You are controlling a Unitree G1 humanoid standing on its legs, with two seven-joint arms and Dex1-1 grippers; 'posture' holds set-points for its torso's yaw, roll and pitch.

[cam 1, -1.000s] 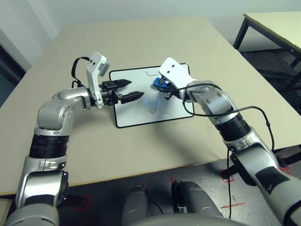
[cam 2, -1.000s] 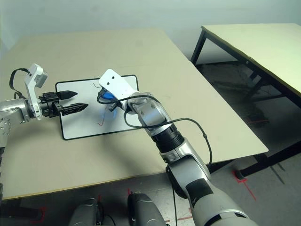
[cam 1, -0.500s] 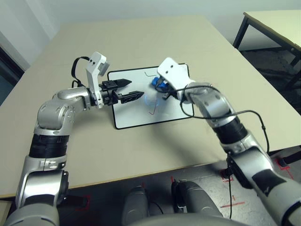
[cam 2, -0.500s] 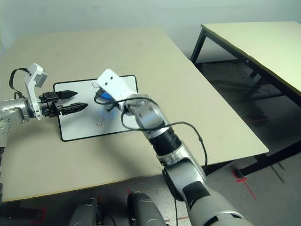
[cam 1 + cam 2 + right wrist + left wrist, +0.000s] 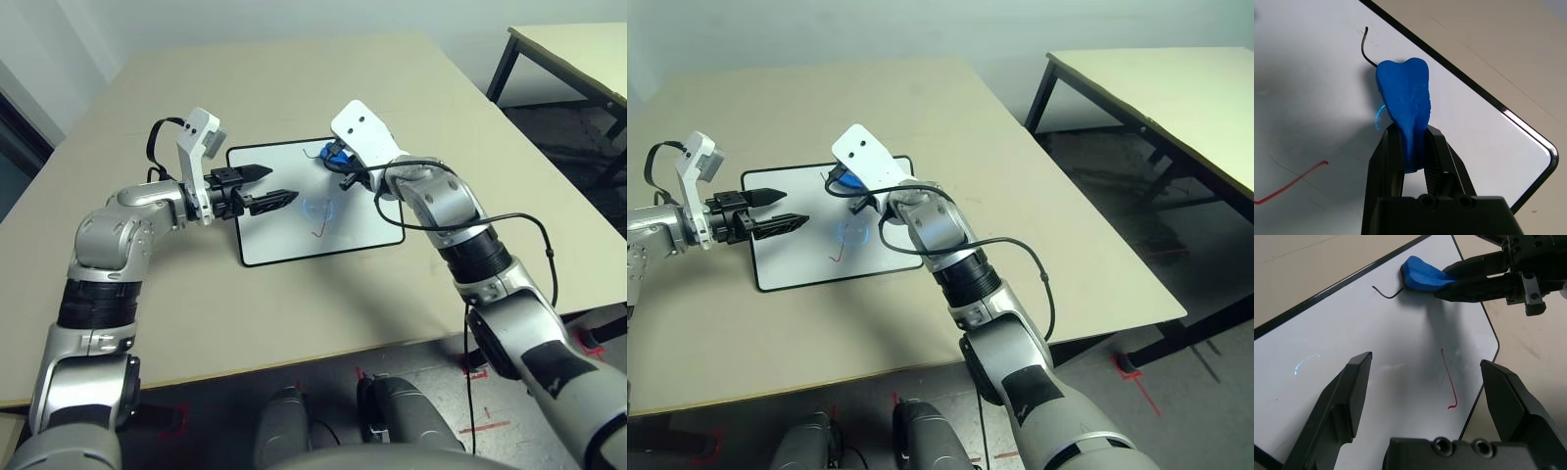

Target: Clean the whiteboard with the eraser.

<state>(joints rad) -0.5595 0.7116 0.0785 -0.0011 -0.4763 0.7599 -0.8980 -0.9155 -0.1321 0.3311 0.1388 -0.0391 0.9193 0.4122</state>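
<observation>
The whiteboard (image 5: 294, 240) lies flat mid-table, with a short black squiggle (image 5: 1385, 293) near its far edge and a red line (image 5: 1449, 382) near its middle. My right gripper (image 5: 1409, 132) is shut on the blue eraser (image 5: 1405, 93). It holds the eraser (image 5: 338, 157) over the board at the far edge, right beside the black squiggle (image 5: 1366, 49). My left gripper (image 5: 282, 184) hovers open over the board's left part, fingers pointing toward the eraser (image 5: 1422, 276), nothing between them.
The beige table (image 5: 294, 88) has free room on all sides of the board. A black cable (image 5: 529, 230) loops off my right forearm. A second table (image 5: 578, 49) stands at the far right across a strip of dark floor.
My right gripper has carried the eraser slightly toward the board's far edge, up to the black squiggle. The left arm has stayed where it was.
</observation>
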